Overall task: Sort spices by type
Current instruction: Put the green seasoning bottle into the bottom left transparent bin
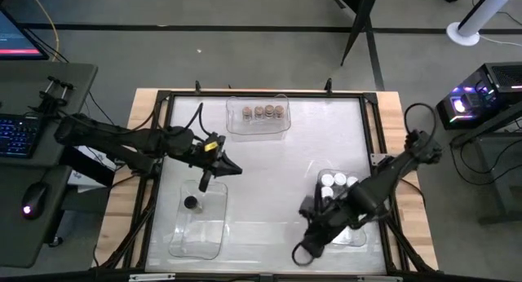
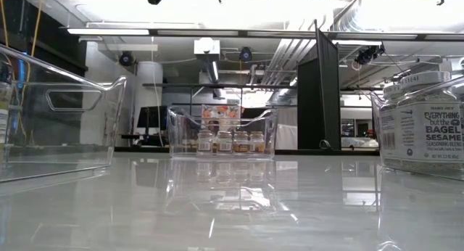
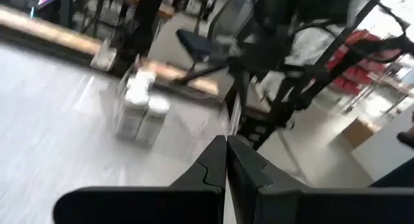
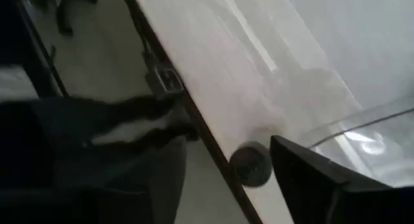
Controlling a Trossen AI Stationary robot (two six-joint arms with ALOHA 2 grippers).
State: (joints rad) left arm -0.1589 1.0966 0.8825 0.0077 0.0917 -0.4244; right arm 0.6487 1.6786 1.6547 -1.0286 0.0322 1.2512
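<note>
With four tan-lidded jars [image 1: 263, 112] lined up in the far bin [image 1: 281, 125], that type looks sorted. White-lidded jars [image 1: 333, 182] cluster in the right-hand bin [image 1: 356, 238], and one black-lidded jar [image 1: 191, 203] sits alone in the left-hand bin [image 1: 196, 237]. A dark-lidded jar stands loose on the worktop [image 1: 269, 176] at the near edge, so I judge the sorting nearly but not fully done. Left tool [image 1: 231, 169] hangs above its bin, clenched and empty. Right tool [image 1: 303, 251] is raised at the near edge; its grip I cannot tell.
</note>
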